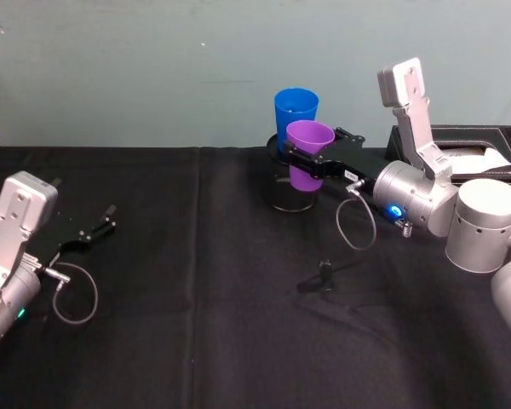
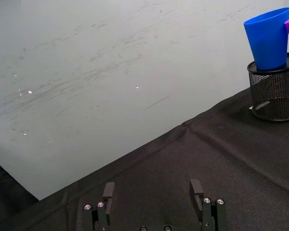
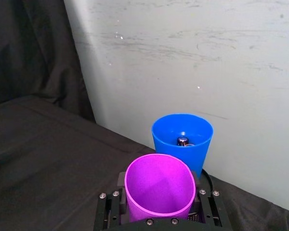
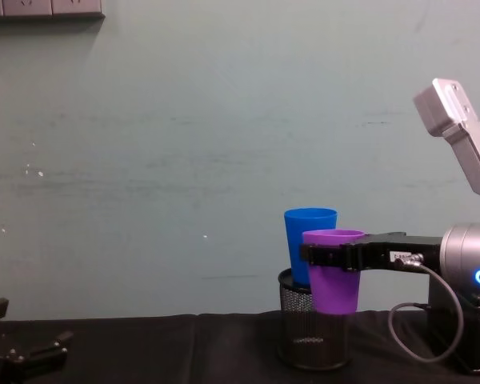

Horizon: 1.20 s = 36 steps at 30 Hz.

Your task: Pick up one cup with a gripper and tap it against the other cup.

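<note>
The purple cup (image 1: 310, 143) hangs in the air, upright, with my right gripper (image 1: 298, 162) shut around its middle. It is right beside the blue cup (image 1: 295, 111), which stands on a black mesh pen holder (image 1: 286, 196) at the back of the table. From the chest view the purple cup (image 4: 334, 282) overlaps the blue cup (image 4: 308, 240); I cannot tell if they touch. The right wrist view shows the purple cup (image 3: 159, 190) between the fingers (image 3: 111, 208), the blue cup (image 3: 183, 137) just beyond. My left gripper (image 1: 98, 230) rests open, far left, near the table.
A black box (image 1: 460, 145) with white paper stands behind the right arm. A small black clip (image 1: 324, 277) lies on the black cloth near the middle. The wall runs close behind the mesh holder (image 2: 274, 94). A small metallic thing sits inside the blue cup.
</note>
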Motion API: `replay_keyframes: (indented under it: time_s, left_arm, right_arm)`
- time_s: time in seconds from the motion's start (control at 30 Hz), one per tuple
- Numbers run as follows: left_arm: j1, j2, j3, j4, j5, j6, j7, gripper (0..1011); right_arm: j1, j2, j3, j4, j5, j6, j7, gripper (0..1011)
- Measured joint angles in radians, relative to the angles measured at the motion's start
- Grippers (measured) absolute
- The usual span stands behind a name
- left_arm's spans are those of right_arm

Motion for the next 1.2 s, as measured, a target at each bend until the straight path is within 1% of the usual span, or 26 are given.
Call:
replay_keyframes:
  time_s: [0.13, 0.23, 1.2]
  left_arm:
    - [0.000, 0.000, 0.000, 0.000, 0.000, 0.000, 0.000, 1000]
    - [0.000, 0.000, 0.000, 0.000, 0.000, 0.000, 0.000, 1000]
    - [0.000, 0.000, 0.000, 0.000, 0.000, 0.000, 0.000, 1000]
  right_arm:
    - [0.017, -0.008, 0.001, 0.029, 0.007, -0.003, 0.007, 733]
    - [0.021, -0.009, 0.002, 0.037, 0.008, -0.006, 0.010, 733]
    - [0.019, -0.007, 0.004, 0.034, 0.010, -0.008, 0.011, 733]
